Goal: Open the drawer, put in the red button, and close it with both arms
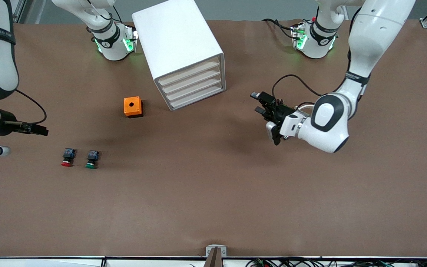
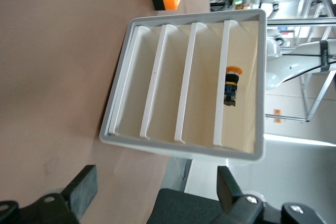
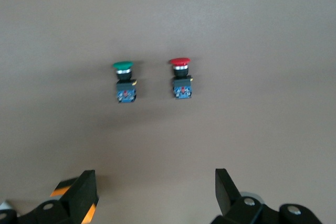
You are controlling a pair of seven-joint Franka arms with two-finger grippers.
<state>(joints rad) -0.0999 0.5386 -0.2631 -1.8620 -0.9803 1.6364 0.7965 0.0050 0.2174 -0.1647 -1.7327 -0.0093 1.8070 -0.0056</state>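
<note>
The white cabinet (image 1: 178, 40) stands between the arms' bases with all four drawers pushed in. The drawer (image 1: 194, 79), second from the top, has a beige front (image 2: 207, 87). My left gripper (image 1: 260, 103) hovers open and empty over the table in front of the cabinet, facing the drawer fronts; the left wrist view shows its jaws (image 2: 155, 187) wide apart. The red button (image 1: 67, 157) lies on the table toward the right arm's end, beside a green button (image 1: 92, 159). My right gripper (image 1: 43, 130) is open and empty above the table near them (image 3: 155, 187), with the red button (image 3: 181, 80) ahead of it.
An orange box with a hole (image 1: 133, 106) sits beside the cabinet, nearer the camera and toward the right arm's end. A button with a yellow-orange cap (image 2: 231, 85) shows in the cabinet's top drawer. The green button (image 3: 124, 82) lies close beside the red one.
</note>
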